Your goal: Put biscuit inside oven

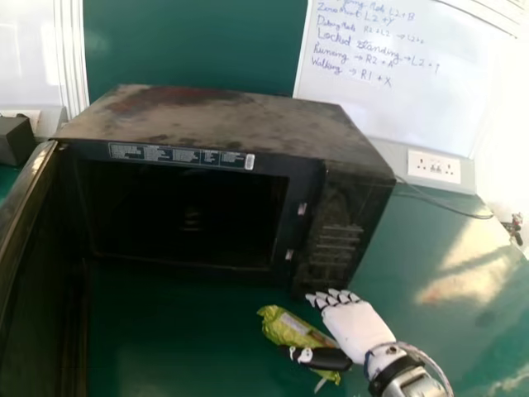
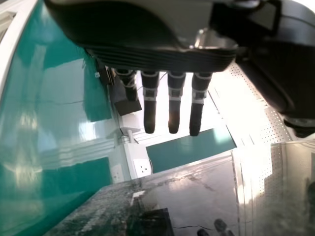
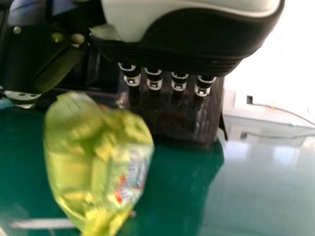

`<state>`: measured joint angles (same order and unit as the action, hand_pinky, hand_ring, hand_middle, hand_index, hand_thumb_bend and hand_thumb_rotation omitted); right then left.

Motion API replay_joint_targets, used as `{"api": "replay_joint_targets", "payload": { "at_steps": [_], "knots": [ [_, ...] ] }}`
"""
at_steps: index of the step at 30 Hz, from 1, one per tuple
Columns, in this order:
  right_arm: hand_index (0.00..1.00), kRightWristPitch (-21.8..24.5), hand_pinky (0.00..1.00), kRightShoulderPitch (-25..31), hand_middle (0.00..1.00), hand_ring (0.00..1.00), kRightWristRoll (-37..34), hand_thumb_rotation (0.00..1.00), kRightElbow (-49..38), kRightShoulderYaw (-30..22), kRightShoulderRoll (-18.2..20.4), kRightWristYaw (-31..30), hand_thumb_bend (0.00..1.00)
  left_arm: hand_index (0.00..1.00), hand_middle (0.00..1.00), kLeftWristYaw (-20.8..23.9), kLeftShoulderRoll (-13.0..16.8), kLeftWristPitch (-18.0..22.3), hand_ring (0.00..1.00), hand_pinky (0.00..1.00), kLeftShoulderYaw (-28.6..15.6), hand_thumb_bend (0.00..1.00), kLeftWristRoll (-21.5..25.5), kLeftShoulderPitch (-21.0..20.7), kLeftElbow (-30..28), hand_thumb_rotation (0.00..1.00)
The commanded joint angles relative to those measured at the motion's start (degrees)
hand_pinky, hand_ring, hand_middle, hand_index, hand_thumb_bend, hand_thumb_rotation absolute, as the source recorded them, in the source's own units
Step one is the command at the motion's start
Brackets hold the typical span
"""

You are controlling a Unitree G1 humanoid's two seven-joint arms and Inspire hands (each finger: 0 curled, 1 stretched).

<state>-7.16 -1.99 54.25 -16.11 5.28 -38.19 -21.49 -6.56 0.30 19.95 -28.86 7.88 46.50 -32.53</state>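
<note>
My right hand (image 1: 357, 329) is just in front of the oven's right side, its fingers extended and its thumb over the green-yellow biscuit packet (image 1: 287, 327). In the right wrist view the right hand (image 3: 154, 81) has its fingers apart from the packet (image 3: 101, 157); whether the thumb touches it, I cannot tell. The packet lies at a slant before the black oven (image 1: 331, 223), outside its dark cavity. The oven door (image 1: 37, 265) stands swung out at the left. My left hand (image 2: 174, 101) shows straight, spread fingers in the left wrist view.
The oven stands on a green glossy table (image 1: 190, 331). Behind it are a whiteboard (image 1: 397, 74) and a wall socket (image 1: 434, 166), with a cable (image 1: 446, 207) running on the right. A small dark box (image 1: 15, 141) sits at the far left.
</note>
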Motion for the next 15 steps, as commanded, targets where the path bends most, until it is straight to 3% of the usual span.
{"api": "replay_joint_targets", "payload": {
  "at_steps": [1,15],
  "knots": [
    [1.00,0.88,1.00,-1.15,1.00,1.00,0.25,0.98,1.56,0.90,-0.45,-0.69,0.96,0.80,0.84,-0.04,0.16,-0.10,0.81,0.63,-0.42,0.97,0.51,0.41,-0.36,0.75],
    [1.00,1.35,1.00,-1.09,1.00,1.00,-0.23,0.98,0.79,1.36,-3.34,-4.48,0.95,0.80,0.85,-0.26,-0.20,-0.07,0.81,0.66,-0.28,0.97,0.30,1.33,-1.06,0.74]
  ]
}}
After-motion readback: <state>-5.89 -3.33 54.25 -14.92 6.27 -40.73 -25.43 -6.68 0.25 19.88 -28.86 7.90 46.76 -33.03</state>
